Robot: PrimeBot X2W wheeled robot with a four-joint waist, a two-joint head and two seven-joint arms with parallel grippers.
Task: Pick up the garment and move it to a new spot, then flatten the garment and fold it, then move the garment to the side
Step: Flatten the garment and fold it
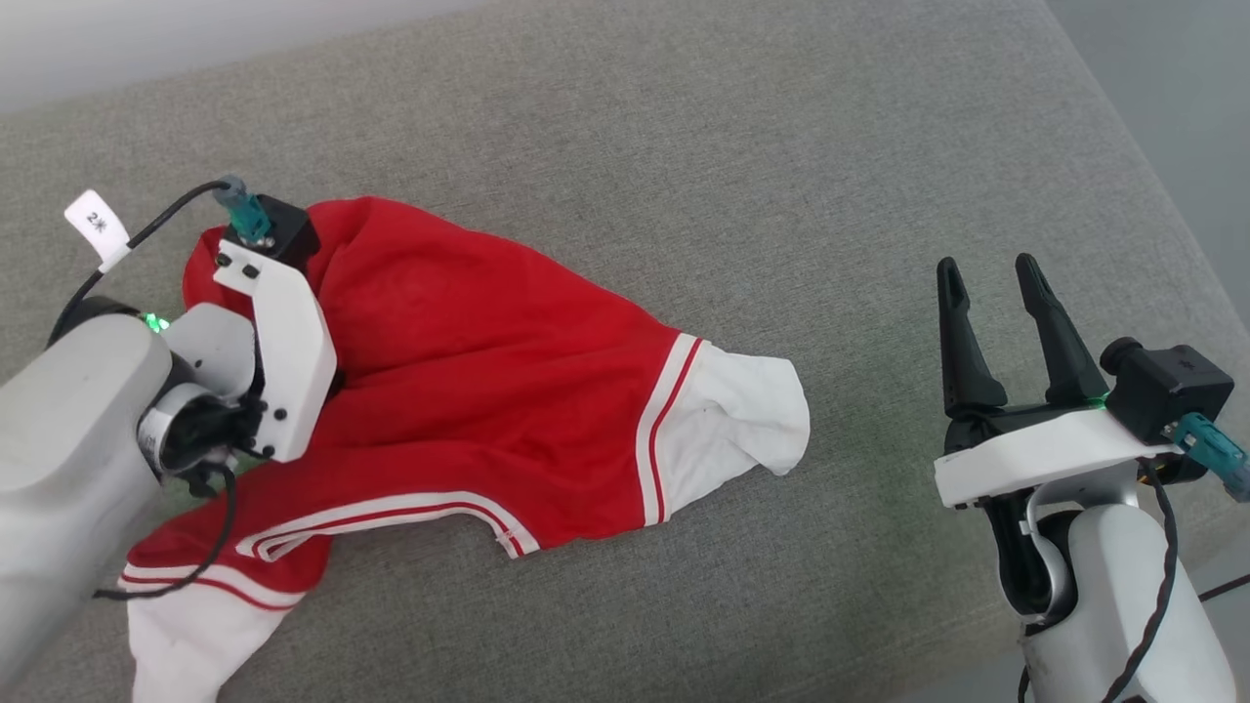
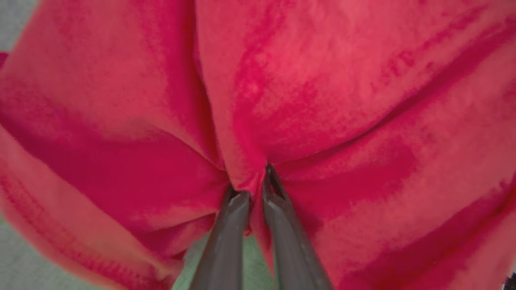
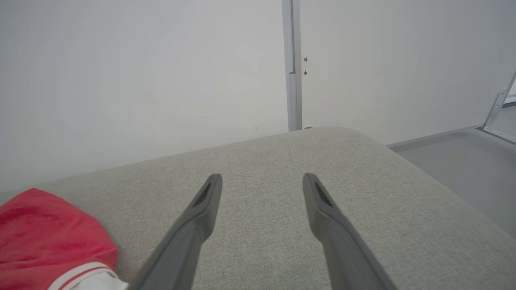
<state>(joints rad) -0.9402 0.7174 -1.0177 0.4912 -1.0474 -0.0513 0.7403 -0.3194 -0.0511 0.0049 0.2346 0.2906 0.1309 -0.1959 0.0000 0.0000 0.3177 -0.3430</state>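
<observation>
Cushion: a broad pad [image 1: 684, 117] in pale grey woven upholstery, with a flat top, soft rounded edges and a rounded far corner.
Wall: plain white wall [image 3: 121, 80] rising directly behind the cushion's far edge, smooth and matt.
Strip: a narrow grey vertical strip [image 3: 292, 80] runs down the wall to the cushion's edge.
Marks: two small dark spots [image 3: 305, 66] sit just beside the strip, one above the other.
Floor: smooth grey floor [image 3: 463, 165] lies to the right of the cushion and lower than its top.
Bracket: a slanted pale metal bracket [image 3: 499, 105] stands at the right edge, above the floor.
Light: soft and even, with faint shading along the cushion's sides.
</observation>
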